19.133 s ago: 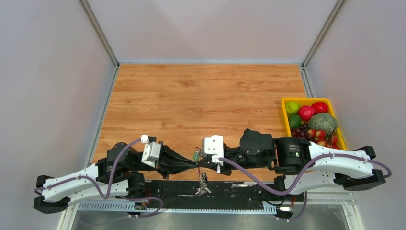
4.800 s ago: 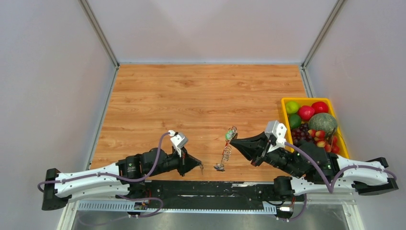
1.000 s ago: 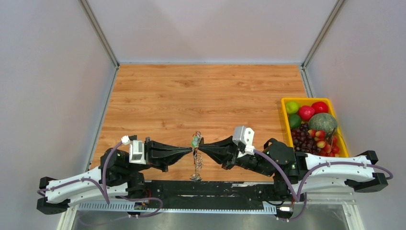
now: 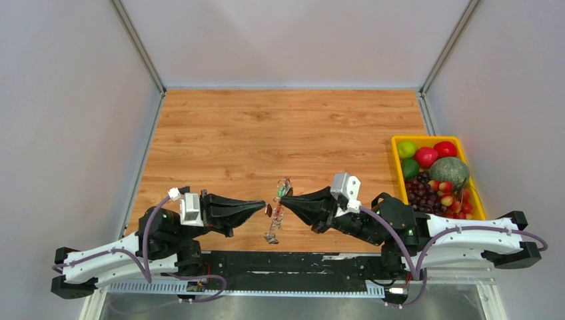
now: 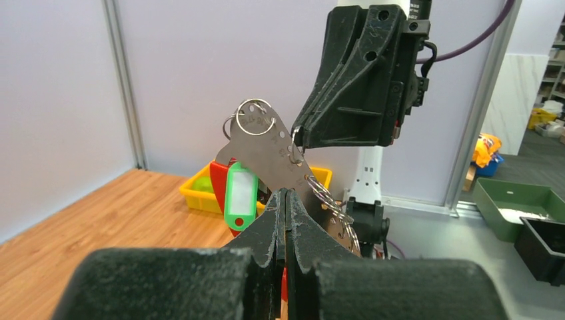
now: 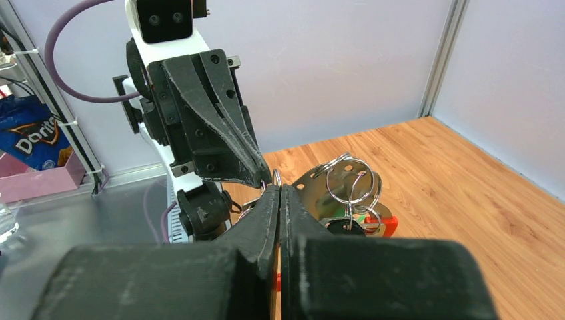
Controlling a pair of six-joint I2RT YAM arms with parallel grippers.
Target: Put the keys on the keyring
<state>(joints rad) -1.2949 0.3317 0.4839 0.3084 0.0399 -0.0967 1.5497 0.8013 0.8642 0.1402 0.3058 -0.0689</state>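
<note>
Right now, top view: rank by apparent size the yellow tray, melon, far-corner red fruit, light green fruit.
1. yellow tray
2. melon
3. far-corner red fruit and light green fruit: they look about alike, so no ranking between them.

Top view: table [image 4: 266, 133] fills the centre of the frame. Tray [image 4: 394, 150] sits at the table's right edge, mid-right of frame, with fruit [image 4: 436, 170] in it.

2 arms lie along the bottom edge, bases at lower left and lower right. Left gripper [image 4: 264, 206] reaches in from the left, right gripper [image 4: 282, 195] from the right. The tips are near each other at lower centre, the right one slightly higher in frame.

Keyring [image 4: 273, 217] lies between the 2 tips, its chain trailing toward the bottom edge, well apart from the tray.
</note>
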